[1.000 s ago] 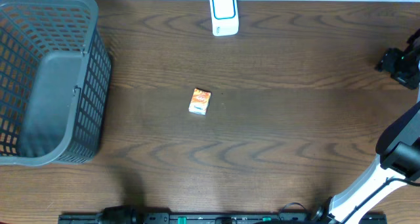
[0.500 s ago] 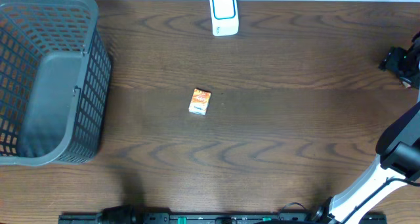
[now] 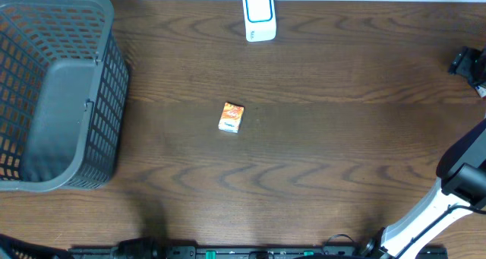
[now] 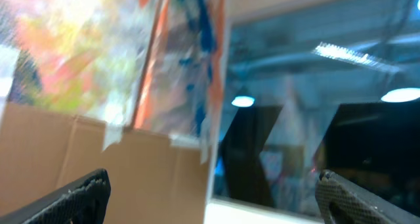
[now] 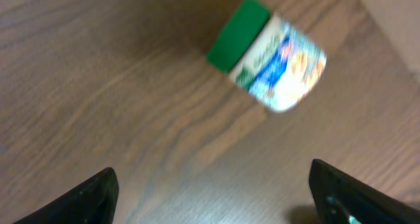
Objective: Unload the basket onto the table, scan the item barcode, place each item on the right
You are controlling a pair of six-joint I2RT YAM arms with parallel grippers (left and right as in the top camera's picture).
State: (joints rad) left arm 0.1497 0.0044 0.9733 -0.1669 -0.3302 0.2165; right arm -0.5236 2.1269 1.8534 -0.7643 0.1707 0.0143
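A small orange box (image 3: 231, 117) lies flat near the middle of the dark wood table. A white scanner with a blue-rimmed face (image 3: 259, 15) stands at the far edge. My right gripper (image 3: 471, 67) is at the right border of the overhead view, far from both. In the right wrist view the right gripper (image 5: 216, 191) is open over bare wood. Beyond it a small container with a green lid (image 5: 269, 53) lies on its side, blurred. My left gripper (image 4: 213, 198) is open and empty, facing out at the room; the overhead view shows only part of it, at the bottom left corner.
A large grey mesh basket (image 3: 106, 99) takes up the table's left end. The right arm's white link (image 3: 425, 217) crosses the near right corner. A dark rail (image 3: 250, 252) runs along the front edge. The left wrist view shows cardboard, a colourful sheet, a window and my open fingertips.
The right gripper has slid to the right and a little farther back, almost leaving the overhead view. The orange box, the scanner and the basket have not moved.
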